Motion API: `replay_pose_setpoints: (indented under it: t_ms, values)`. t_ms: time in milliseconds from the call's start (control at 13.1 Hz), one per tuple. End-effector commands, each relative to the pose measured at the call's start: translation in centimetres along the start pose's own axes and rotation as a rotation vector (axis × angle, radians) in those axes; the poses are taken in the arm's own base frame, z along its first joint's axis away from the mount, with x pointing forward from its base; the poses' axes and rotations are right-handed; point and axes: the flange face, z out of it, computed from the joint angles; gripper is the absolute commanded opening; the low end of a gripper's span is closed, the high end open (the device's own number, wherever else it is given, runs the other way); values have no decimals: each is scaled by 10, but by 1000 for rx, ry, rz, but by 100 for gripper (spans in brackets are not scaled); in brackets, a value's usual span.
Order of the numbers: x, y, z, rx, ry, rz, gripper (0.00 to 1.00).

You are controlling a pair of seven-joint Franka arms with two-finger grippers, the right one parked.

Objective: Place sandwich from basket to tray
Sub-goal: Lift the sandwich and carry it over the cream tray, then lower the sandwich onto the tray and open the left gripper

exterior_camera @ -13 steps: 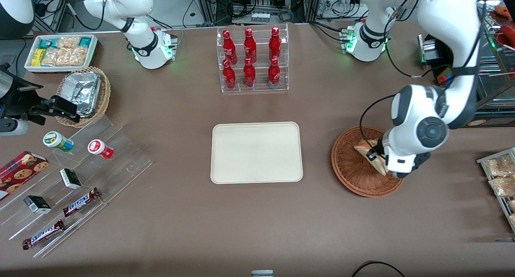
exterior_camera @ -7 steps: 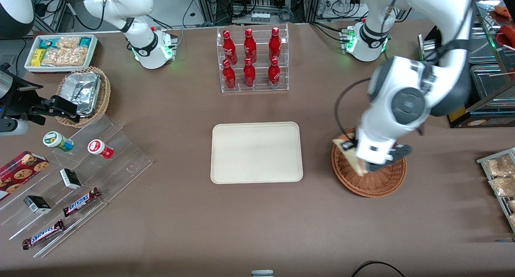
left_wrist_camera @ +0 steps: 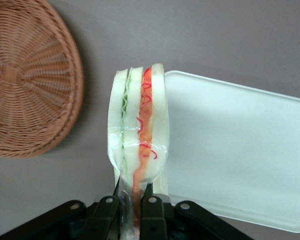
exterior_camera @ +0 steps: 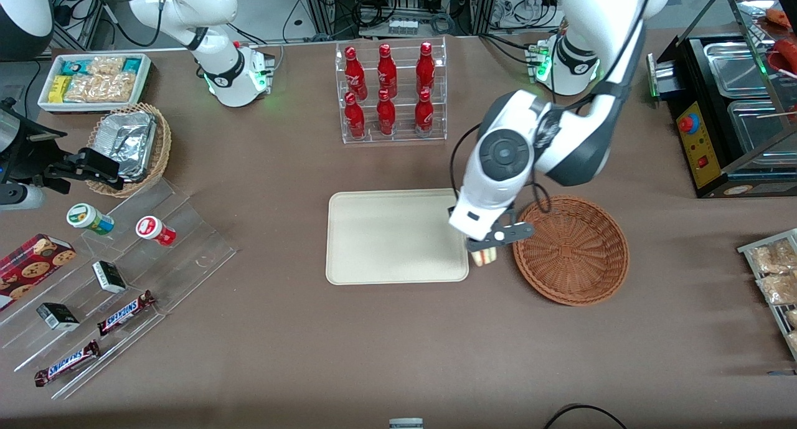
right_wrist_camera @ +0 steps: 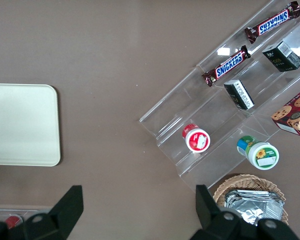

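The left arm bends low mid-frame — its gripper [exterior_camera: 484, 249] clamps the sandwich [left_wrist_camera: 138, 135] upright, between the tray [exterior_camera: 386, 230] and basket [exterior_camera: 579, 254] — bottle rack [exterior_camera: 391, 93] stands above.

A brown table [exterior_camera: 280, 342] fills the scene, with a clear bottle rack [exterior_camera: 392, 93] farther from the front camera, racks of cables [exterior_camera: 398, 5] above it, and a metal warmer [exterior_camera: 735, 105] at the working arm's end.

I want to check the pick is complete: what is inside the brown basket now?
Nothing shows inside the basket; its woven bottom is bare. Only the part nearest the tray is partly covered by the arm. The gripper holds the sandwich above the tray's edge.
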Motion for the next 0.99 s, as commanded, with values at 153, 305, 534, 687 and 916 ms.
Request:
replay_pose_setpoints:
  t_ms: [153,305,534,687,916]
  values:
    - [-15,37,28,2,50,70,0]
    - [-25,54,46,19,55,104,0]
    - [-46,75,77,88,83,180,0]
    - [-54,90,92,69,99,207,0]
    - [-62,104,103,68,100,228,0]
